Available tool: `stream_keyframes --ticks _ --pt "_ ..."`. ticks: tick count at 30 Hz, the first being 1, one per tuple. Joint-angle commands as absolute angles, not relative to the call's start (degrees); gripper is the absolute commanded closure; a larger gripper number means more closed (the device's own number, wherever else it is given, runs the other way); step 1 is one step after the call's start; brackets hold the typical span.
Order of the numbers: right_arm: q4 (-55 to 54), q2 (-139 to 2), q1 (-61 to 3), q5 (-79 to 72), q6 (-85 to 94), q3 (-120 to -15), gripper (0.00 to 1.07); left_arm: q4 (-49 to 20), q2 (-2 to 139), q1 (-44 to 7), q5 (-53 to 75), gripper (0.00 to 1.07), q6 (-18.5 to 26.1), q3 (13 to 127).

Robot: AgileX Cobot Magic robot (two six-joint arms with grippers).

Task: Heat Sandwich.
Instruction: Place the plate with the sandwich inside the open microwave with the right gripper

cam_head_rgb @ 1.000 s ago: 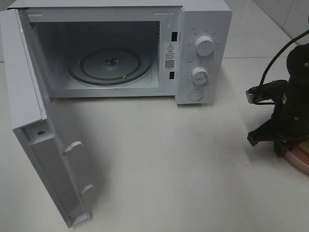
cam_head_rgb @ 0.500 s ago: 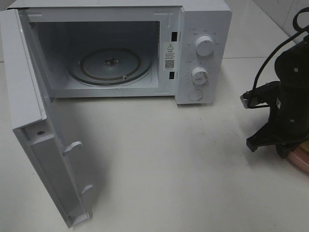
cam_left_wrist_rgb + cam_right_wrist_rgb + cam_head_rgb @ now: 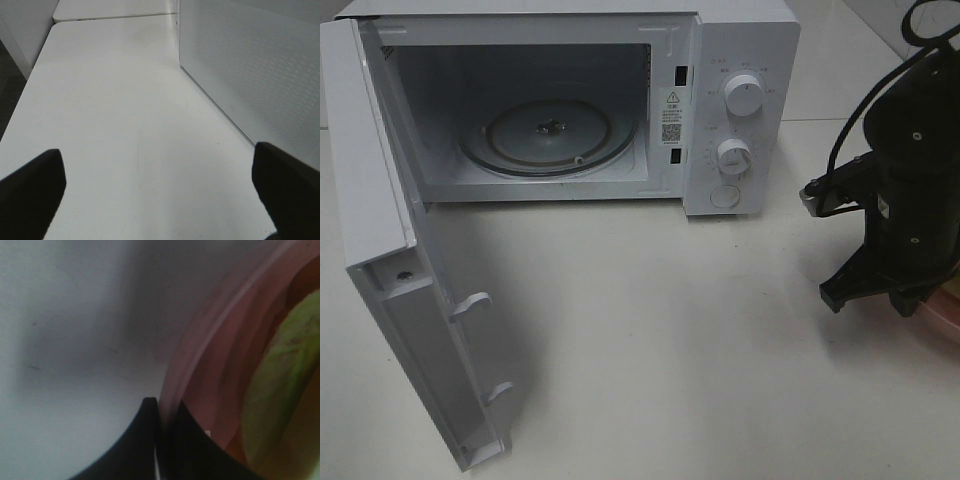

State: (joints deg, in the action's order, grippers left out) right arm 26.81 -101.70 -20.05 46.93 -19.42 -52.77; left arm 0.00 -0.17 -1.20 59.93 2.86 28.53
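You can see a white microwave [image 3: 760, 40] with white knobs [image 3: 745, 96] on a white table [image 3: 670, 350]. Its door [image 3: 250, 65] is white with tiny grey dots all over. Your right arm [image 3: 915, 170] is black. Your right fingers [image 3: 135, 445] are black too, and so are your left fingers [image 3: 30, 190]. The plate [image 3: 210, 370] is pink. The sandwich [image 3: 285, 370] shows pale green with a bit of orange-brown.

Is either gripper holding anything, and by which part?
The right gripper is shut on the pink plate, pinching its rim. The left gripper is open and holds nothing.
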Motion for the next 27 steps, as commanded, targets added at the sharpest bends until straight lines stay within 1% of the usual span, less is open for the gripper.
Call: stream_keyframes --ticks 1,12,20,27 --pt "28.25 -99.81 -21.08 49.22 -19.65 -52.43 1.07 0.0 -1.66 -1.2 59.3 0.1 2.64 28.25" --pt "27.79 -91.56 -26.99 50.13 -19.19 -46.98 1.07 0.0 -1.66 -1.2 59.3 0.1 2.64 28.25" --pt "27.56 -88.35 -30.14 51.8 -19.19 -46.29 1.07 0.0 -1.66 -1.2 59.3 0.1 2.64 28.25" --pt "27.39 -86.57 -35.24 53.8 -18.33 -46.24 1.07 0.0 -1.66 -1.2 59.3 0.1 2.64 28.25"
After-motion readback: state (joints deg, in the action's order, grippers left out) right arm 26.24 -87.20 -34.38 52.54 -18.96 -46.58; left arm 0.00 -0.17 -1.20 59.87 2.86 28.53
